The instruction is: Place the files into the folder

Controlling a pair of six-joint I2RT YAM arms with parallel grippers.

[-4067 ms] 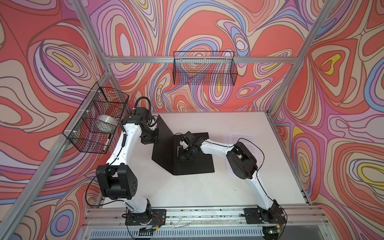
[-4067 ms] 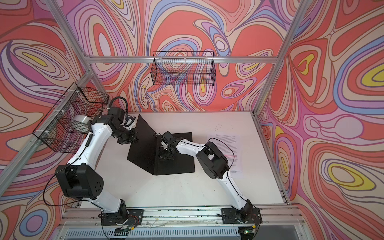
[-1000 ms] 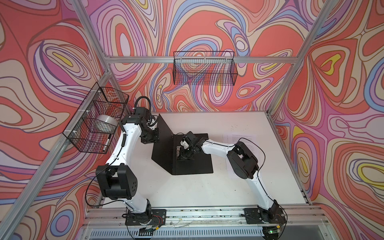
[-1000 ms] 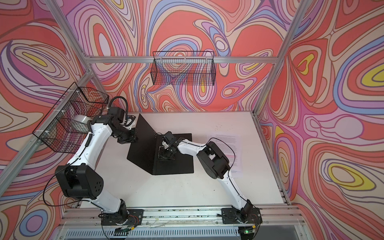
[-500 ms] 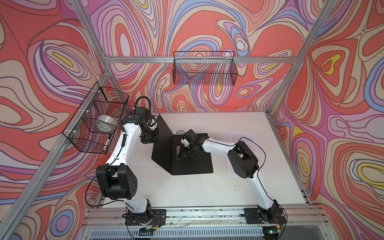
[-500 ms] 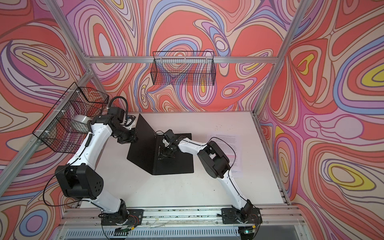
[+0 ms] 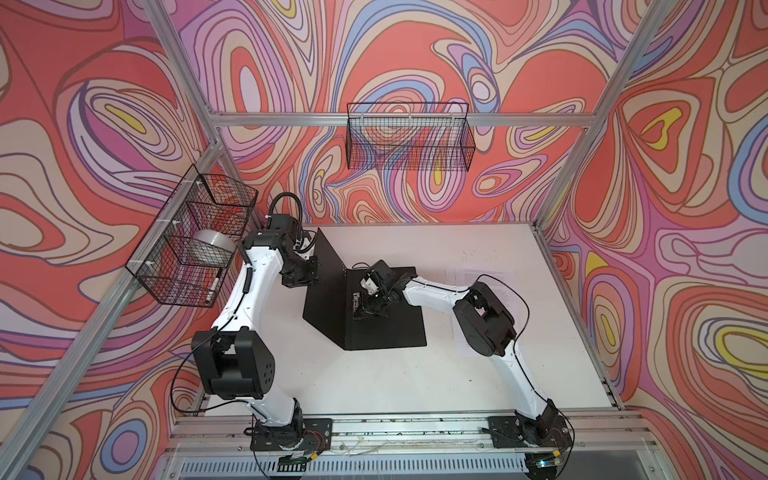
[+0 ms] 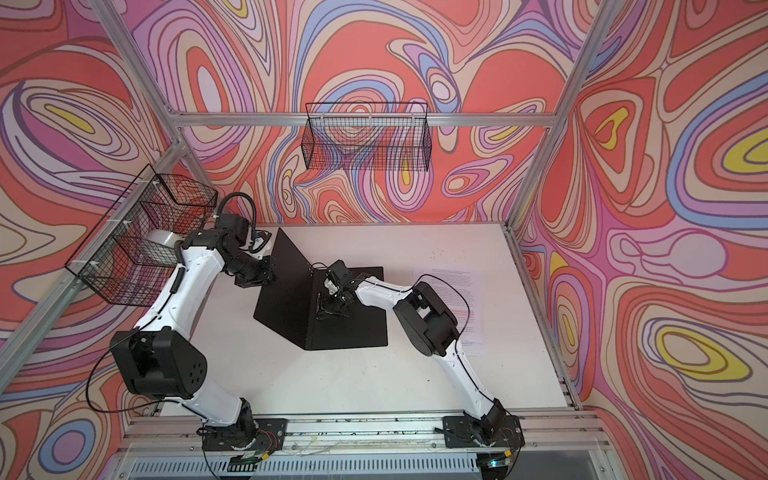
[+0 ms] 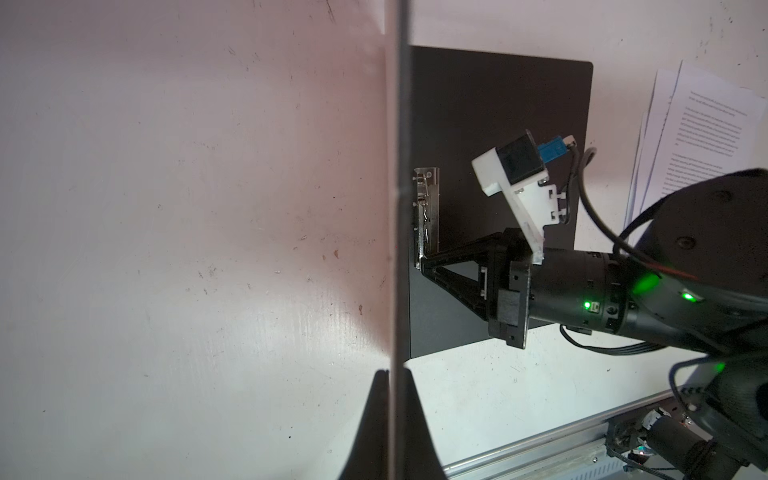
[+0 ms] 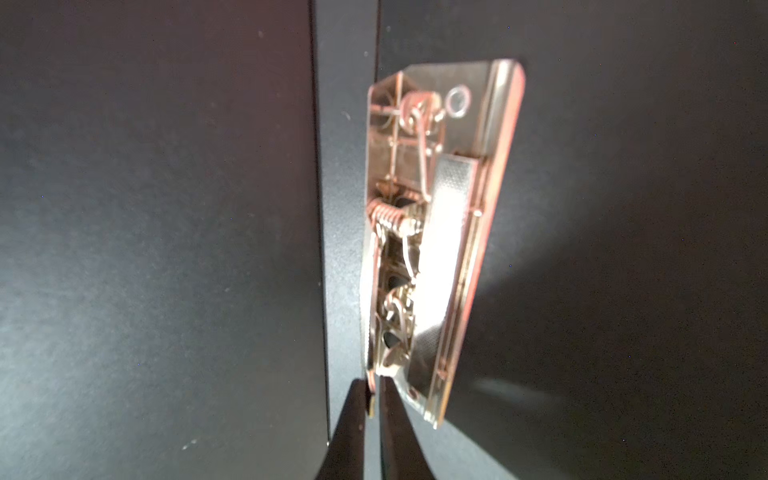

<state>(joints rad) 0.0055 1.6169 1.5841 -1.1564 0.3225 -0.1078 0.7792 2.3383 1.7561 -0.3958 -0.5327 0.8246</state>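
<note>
Since the folder (image 7: 386,328) lies open near the middle of the table (image 7: 374,386), black inside up and one cover stood upright, the step in hand looks like opening the metal clip (image 10: 436,232) at the spine so paper can slide under it.

Files (image 7: 490,278): flat on the table at about 3 o'clock from the clip, near the folder's right edge but not touching it. They are partly hidden under the right arm's elbow. None are in the folder yet.

Left gripper (image 9: 392,374): clamped on the free edge of the upright cover, at about 10 o'clock from the clip in both top views. Judgement: hold that cover steady, because a leaning cover would crowd the right arm.

Right gripper (image 10: 376,386): fingertips together, pinched on the thin lever end of the clip. The files are well apart from it, at 3 o'clock. Judgement: swing the lever in an arc about its hinge, not straight up. Nothing pins the flat half, so a straight pull may drag the folder. The pinch is narrow and may slip off the metal.
</note>
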